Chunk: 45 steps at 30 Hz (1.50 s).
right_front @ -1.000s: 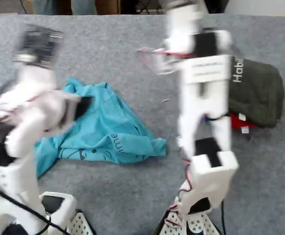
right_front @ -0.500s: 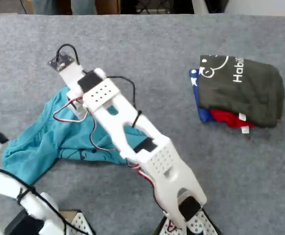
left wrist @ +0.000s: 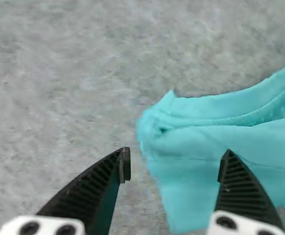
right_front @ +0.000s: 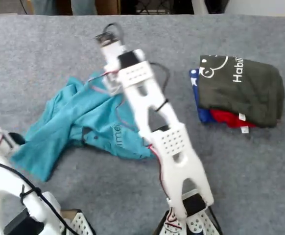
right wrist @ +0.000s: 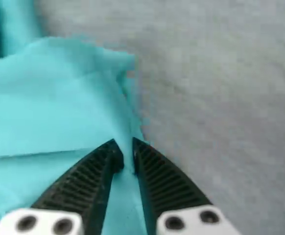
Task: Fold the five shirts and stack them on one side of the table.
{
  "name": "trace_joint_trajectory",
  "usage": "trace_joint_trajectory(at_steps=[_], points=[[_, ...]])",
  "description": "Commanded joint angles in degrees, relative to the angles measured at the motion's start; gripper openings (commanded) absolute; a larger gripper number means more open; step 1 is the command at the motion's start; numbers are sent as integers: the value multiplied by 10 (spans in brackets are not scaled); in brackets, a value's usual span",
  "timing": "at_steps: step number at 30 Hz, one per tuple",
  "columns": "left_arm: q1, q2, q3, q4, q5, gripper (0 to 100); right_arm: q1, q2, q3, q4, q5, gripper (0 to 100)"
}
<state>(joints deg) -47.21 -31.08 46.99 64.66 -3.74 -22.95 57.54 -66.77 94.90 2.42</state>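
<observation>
Crumpled teal shirt [right_front: 79,122] laid left-centre on table [right_front: 35,49]. Far edge clamped between right gripper [right wrist: 124,156] jaws, likely for spreading flat. Left gripper [left wrist: 174,164] jaws held apart over near corner, not yet gripped. At table's right side, folded stack [right_front: 240,90] kept.
</observation>
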Motion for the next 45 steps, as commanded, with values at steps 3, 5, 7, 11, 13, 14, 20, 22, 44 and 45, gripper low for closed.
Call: trace_joint_trajectory(at_steps=[3, 5, 7, 11, 13, 14, 20, 22, 44, 45], points=[[70, -1, 44, -75, 38, 302, 119, -20, -59, 64, -7, 13], [94, -1, 65, -113, 54, 302, 161, -34, -34, 64, -7, 13], [113, -1, 80, -143, 57, 302, 199, -53, 19, 64, -6, 13], [128, -1, 102, -209, 61, 302, 244, -117, 149, 64, 11, 15], [118, -1, 106, -242, 91, 289, 245, -155, 209, 63, 58, 18], [106, -1, 106, -257, 109, 278, 240, -175, 238, 63, 77, 32], [30, 55, 99, -332, 168, 265, 202, -321, 305, 63, 131, 315], [2, 109, 89, -360, 171, 264, 178, -366, 307, 63, 148, 381], [-65, 416, -244, -91, 215, 263, -223, -184, 431, -251, 169, 283], [-65, 416, -244, -91, 215, 263, -222, -167, 409, -248, 169, 221]])
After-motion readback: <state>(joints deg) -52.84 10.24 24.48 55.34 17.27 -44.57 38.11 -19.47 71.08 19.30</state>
